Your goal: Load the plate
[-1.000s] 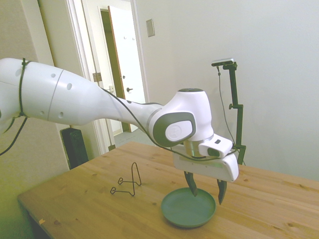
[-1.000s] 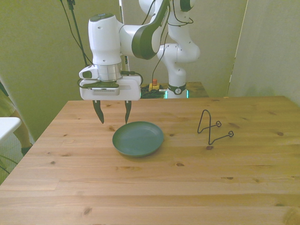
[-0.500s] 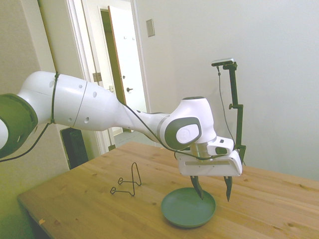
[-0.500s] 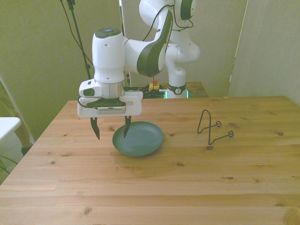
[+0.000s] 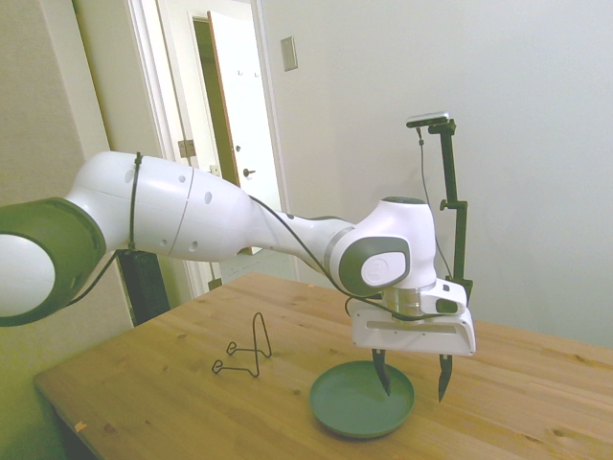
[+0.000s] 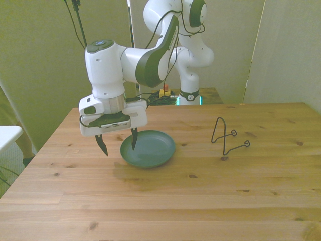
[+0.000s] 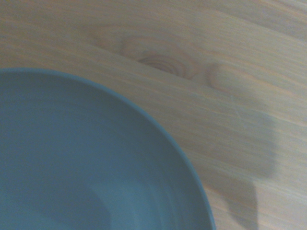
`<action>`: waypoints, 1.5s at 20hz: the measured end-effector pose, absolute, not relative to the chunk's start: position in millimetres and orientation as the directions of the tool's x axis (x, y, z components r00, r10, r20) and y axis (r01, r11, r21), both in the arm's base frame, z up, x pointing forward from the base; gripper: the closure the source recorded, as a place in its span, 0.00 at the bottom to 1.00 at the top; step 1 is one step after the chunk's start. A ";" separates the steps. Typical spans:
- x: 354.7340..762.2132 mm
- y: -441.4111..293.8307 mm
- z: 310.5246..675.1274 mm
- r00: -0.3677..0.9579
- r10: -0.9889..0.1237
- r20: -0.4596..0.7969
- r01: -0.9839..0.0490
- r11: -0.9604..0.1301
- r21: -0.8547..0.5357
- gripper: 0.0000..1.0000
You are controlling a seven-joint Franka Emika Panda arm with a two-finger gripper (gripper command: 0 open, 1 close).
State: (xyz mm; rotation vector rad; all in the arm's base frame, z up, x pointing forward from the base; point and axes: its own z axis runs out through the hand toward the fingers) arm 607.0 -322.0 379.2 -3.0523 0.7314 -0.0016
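Only a wire stand [image 6: 228,137] interrupts the table [image 6: 160,201], well apart from the plate [image 6: 153,148].

You see a matte, dull dark-green plate [image 6: 150,148], plain and without pattern; in the wrist view the plate [image 7: 81,158] reads more blue-teal. It sits on a honey-coloured pine bench [image 6: 165,201] marked with straight grain lines and darker brown knots. The arm [image 5: 211,216] is glossy white with grey-green joint covers, and black cables run along it. Your tool [image 6: 118,144] has a white body and dark, nearly black fingers [image 6: 134,139]. The small wire stand [image 6: 225,138] is thin and black.
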 end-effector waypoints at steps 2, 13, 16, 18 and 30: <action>611.4 -324.3 373.3 0.907 -0.420 -0.037 -0.421 -0.907 -0.027 0.00; 633.4 -304.9 357.8 0.952 -0.250 -0.177 -0.274 -0.953 -0.130 1.00; 634.1 -303.1 357.7 0.954 -0.240 -0.178 -0.265 -0.955 -0.134 1.00; 634.2 -303.1 357.6 0.956 -0.234 -0.178 -0.260 -0.956 -0.135 1.00; 635.6 -306.2 353.2 0.962 -0.211 -0.175 -0.236 -0.962 -0.138 1.00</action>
